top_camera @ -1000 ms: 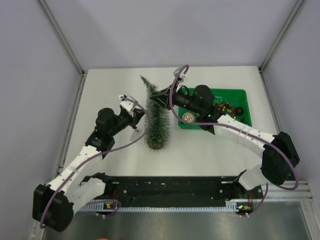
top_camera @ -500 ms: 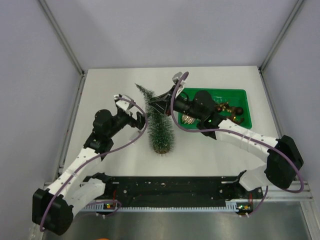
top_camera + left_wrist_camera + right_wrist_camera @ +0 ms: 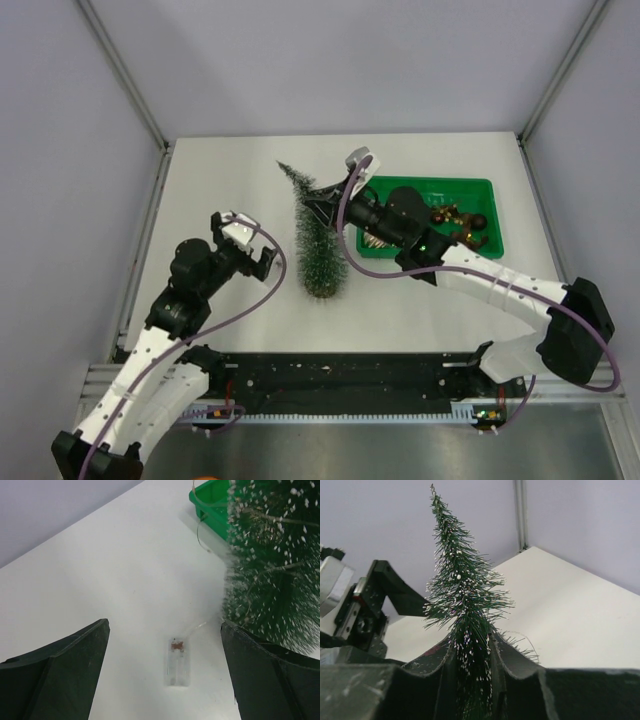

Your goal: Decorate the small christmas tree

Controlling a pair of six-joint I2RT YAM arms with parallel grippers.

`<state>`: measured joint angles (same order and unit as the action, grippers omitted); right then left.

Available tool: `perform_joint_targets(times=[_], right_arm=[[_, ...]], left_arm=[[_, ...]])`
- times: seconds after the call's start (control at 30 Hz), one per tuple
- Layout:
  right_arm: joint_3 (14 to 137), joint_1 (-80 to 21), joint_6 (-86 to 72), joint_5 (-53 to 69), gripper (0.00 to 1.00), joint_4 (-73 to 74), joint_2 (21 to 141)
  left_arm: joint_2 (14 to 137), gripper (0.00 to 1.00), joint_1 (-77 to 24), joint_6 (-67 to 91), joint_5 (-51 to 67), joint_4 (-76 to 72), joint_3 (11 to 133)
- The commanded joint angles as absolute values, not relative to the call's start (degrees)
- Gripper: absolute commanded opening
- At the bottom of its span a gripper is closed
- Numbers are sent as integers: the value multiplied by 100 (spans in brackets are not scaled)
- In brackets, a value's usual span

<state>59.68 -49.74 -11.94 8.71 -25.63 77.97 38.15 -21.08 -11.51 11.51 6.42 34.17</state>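
White table holds small christmas tree, tip leaning back-left.

There is one small christmas tree on the one bench. One green tray holds several ornaments, clustered and partly hidden by an arm, so their number cannot be told. One small clear box lies on the bench. Two claws show: one left claw and one right claw.
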Motion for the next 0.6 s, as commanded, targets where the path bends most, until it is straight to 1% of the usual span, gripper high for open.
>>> perform_joint_targets(times=[0.0,0.2,0.33,0.57], right_arm=[[6065,-5010,-941,449,23,-2751,7497],[5968,-5019,-1063,562,23,-2795,7471],[5950,-5045,-1064,589,24,-2742,7444],[6161,-5316,-1020,774,27,-2944,7743]], left_arm=[[3236,99,-2092,-1661,765,1634,3718],[2795,99,-2100,-1504,677,1766,3735],[2804,99,-2100,-1249,887,2038,3989],[2953,99,-2101,-440,782,2276,4578]])
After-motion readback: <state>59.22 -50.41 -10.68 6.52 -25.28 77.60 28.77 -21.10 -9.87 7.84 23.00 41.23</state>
